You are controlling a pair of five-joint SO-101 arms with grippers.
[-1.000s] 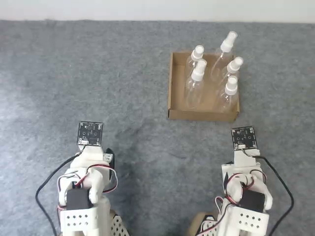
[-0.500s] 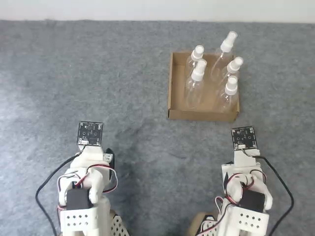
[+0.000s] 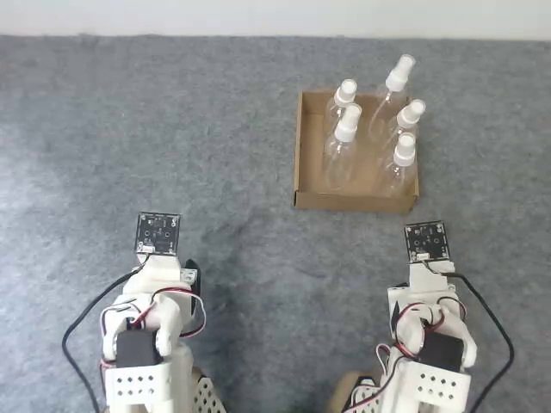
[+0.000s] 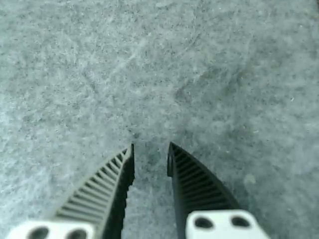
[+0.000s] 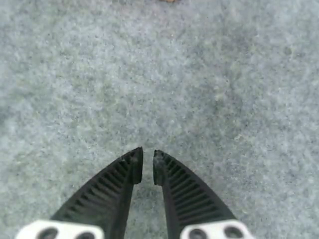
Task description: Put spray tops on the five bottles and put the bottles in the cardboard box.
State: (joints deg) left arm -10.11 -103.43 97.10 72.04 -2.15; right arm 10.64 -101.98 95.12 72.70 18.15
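Grey carpet (image 3: 172, 129); cardboard box (image 3: 353, 201) holds five capped bottles (image 3: 338, 155); left pincer (image 4: 150, 147) ajar, right pincer (image 5: 147, 152) closed.

Both arms folded back at the near edge in the high view, side by side and well apart; left arm (image 3: 148, 323) tucked in, wrist out front; right arm (image 3: 428, 331) in the same pose; left gripper (image 4: 150, 148) pointing down, jaws slightly apart, nothing held; right gripper (image 5: 147, 158) pointing down, jaws nearly touching, thin gap between tips, nothing held.
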